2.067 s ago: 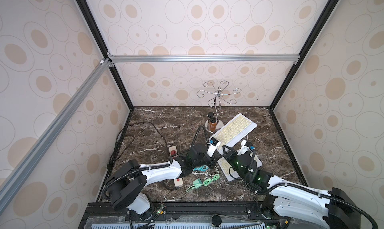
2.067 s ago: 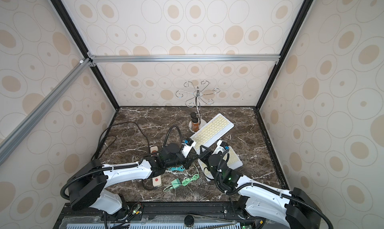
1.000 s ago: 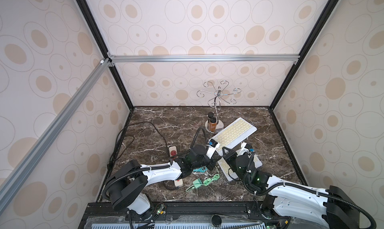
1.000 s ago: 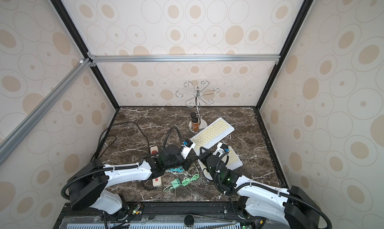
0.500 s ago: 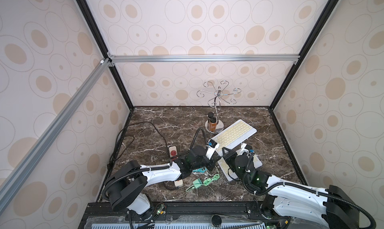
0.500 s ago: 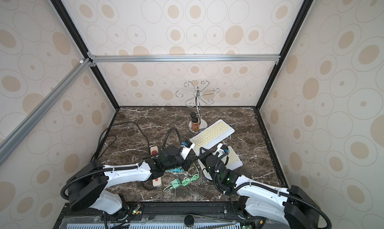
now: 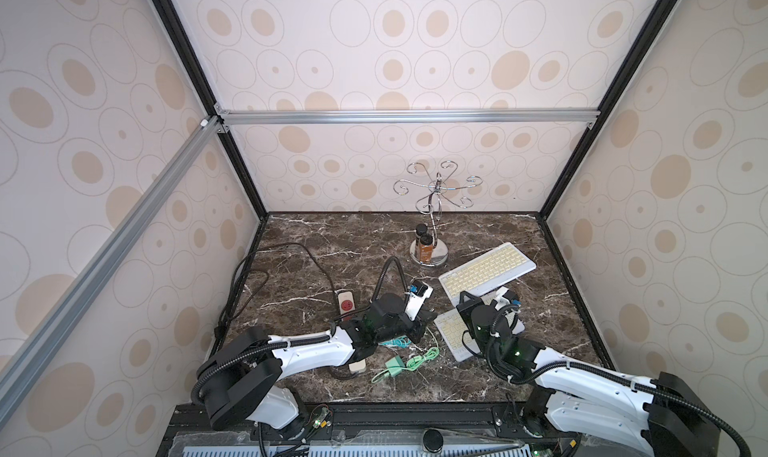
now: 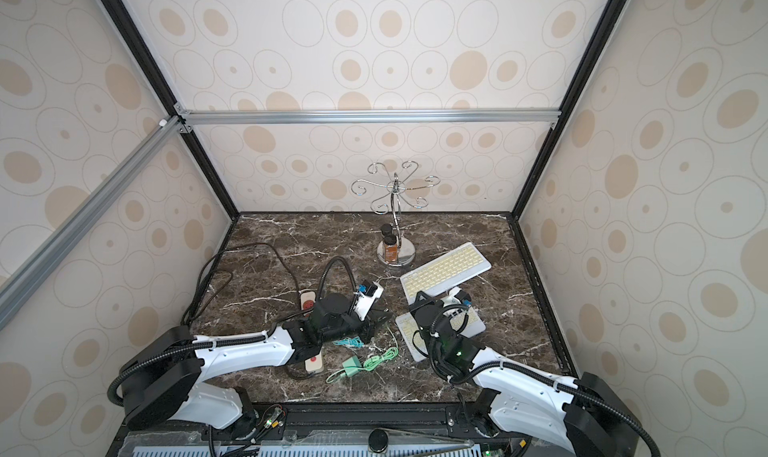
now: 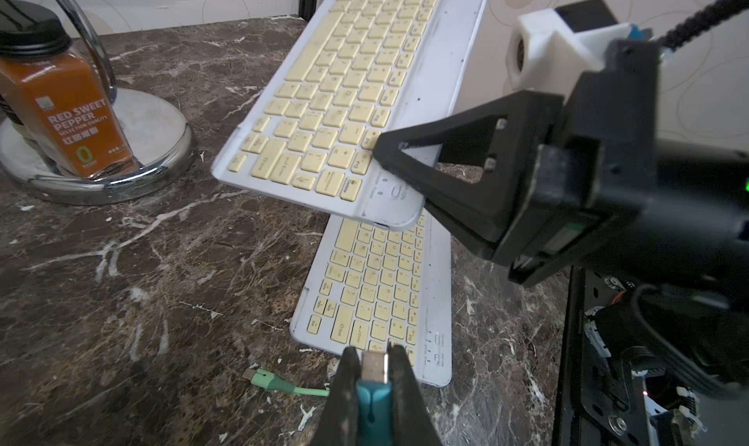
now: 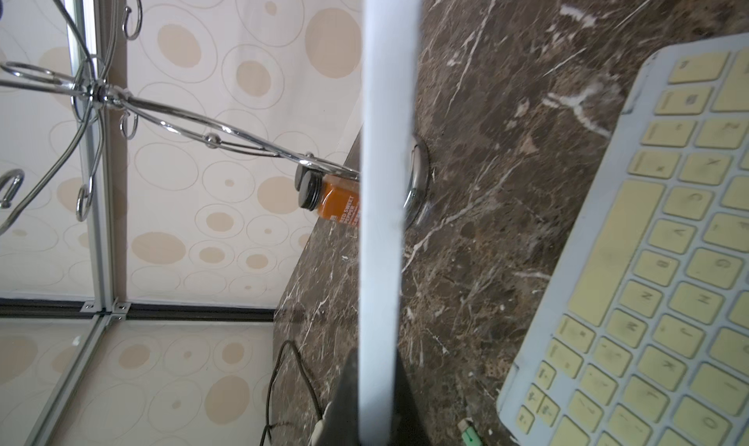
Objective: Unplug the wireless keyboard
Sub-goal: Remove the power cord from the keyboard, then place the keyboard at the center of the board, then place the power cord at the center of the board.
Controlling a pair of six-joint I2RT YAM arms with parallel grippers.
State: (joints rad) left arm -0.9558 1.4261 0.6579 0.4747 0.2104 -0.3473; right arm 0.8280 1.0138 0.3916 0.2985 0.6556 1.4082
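Observation:
My right gripper [image 10: 375, 367] is shut on the edge of the wireless keyboard [image 7: 486, 274], white with cream keys, and holds it tilted above the table; the keyboard [image 9: 348, 87] also fills the left wrist view, with the right gripper's fingers [image 9: 446, 160] clamped on its corner. My left gripper [image 9: 375, 357] is shut on a teal plug [image 9: 375, 399], whose bare metal tip points at the keyboard and stands clear of it. In both top views the left gripper [image 7: 424, 322] [image 8: 380, 315] sits left of the right gripper [image 7: 465, 299] [image 8: 422, 299].
A second keyboard [image 7: 453, 334] lies flat under the right arm. A chrome hook stand [image 7: 430, 251] with a red pepper jar [image 9: 69, 111] is behind. A power strip [image 7: 345, 302], black cables and a green cable with adapter [image 7: 392, 365] lie front left.
The held keyboard has shifted to the right and a little lower, away from the left gripper. The left gripper has edged slightly left with the teal plug.

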